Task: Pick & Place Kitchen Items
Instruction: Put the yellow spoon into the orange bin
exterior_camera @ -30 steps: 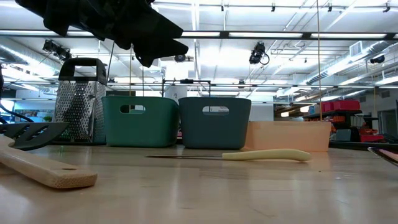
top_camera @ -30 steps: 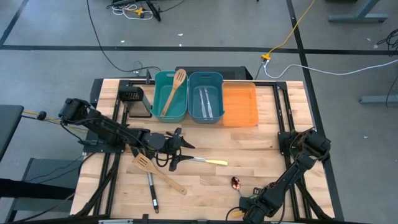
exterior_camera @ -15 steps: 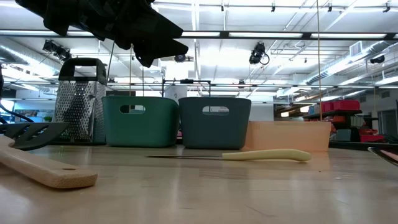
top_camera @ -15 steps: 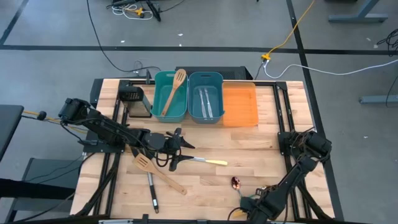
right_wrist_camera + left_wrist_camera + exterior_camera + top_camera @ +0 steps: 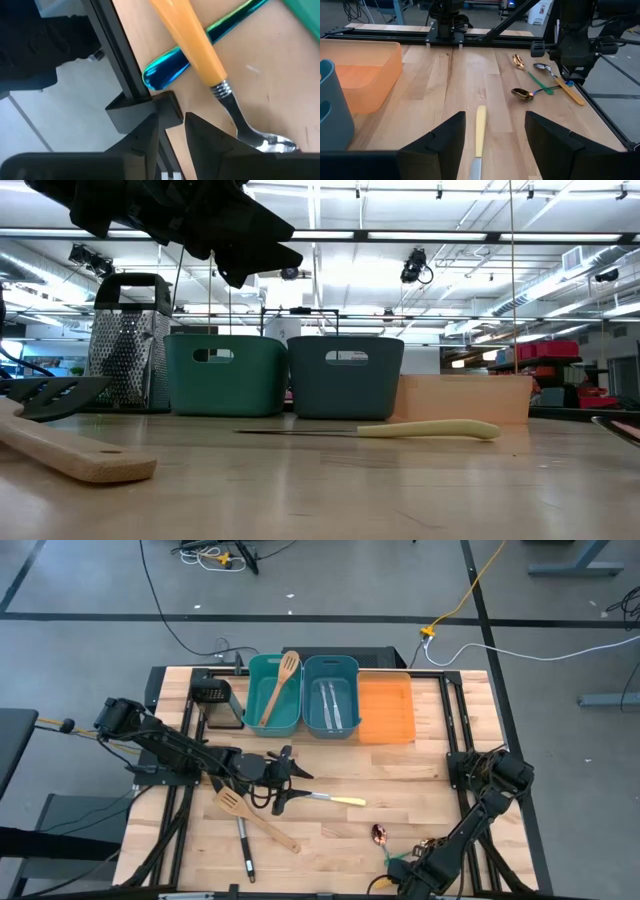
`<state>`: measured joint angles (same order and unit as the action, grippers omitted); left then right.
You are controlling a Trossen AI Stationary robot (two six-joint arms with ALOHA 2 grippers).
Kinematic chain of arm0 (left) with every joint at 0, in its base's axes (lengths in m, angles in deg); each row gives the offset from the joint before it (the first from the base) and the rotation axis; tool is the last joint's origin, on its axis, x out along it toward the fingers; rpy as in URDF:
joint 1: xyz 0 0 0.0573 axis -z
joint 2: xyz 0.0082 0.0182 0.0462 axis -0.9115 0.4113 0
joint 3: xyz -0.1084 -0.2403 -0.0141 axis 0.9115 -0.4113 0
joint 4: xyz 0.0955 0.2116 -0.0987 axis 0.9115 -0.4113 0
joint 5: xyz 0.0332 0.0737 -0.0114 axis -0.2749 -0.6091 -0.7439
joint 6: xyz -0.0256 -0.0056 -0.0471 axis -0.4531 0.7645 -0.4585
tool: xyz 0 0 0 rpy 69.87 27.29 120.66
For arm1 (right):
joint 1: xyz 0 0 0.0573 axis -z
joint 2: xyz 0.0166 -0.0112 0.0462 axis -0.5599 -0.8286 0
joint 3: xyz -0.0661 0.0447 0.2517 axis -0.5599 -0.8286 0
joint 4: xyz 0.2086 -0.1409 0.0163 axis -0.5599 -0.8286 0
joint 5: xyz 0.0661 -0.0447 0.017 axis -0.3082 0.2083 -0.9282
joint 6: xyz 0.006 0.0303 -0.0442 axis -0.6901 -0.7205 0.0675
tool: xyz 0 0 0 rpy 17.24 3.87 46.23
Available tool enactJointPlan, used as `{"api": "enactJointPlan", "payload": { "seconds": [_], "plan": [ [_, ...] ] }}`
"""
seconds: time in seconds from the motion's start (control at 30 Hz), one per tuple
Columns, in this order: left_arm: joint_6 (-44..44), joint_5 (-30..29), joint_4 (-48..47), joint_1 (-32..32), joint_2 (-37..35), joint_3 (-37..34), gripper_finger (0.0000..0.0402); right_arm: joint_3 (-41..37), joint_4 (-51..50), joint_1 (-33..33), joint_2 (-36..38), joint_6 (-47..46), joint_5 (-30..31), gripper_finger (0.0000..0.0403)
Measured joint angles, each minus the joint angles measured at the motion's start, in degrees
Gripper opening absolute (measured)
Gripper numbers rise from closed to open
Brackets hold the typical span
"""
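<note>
Right gripper [image 5: 408,873] loosening over spoons at table's [image 5: 440,765] 5 o'clock edge.
Fingers parted wider than before, grasping nothing; orange-handled spoon [image 5: 200,45] lies free. Left gripper [image 5: 285,788] released, hovering over yellow-handled knife [image 5: 330,799].

Bright overhead striplights [image 5: 330,235] flare white in the low view; the near spatula [image 5: 70,450] blurs, and the right wrist view is soft throughout.

Knife [image 5: 335,800] right of spatula [image 5: 254,818] — bins [image 5: 302,695] behind
</note>
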<state>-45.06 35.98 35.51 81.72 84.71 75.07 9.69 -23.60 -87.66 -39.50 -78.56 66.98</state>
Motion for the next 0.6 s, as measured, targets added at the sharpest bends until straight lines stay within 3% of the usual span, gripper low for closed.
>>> {"api": "enactJointPlan", "payload": {
  "seconds": [0.6],
  "plan": [
    [-0.1, 0.0, 0.0, 0.0, 0.0, 0.0, 0.0210, 0.0, -2.2, 1.3, 0.7, -0.1, -3.4, 0.0107]
  ]
}}
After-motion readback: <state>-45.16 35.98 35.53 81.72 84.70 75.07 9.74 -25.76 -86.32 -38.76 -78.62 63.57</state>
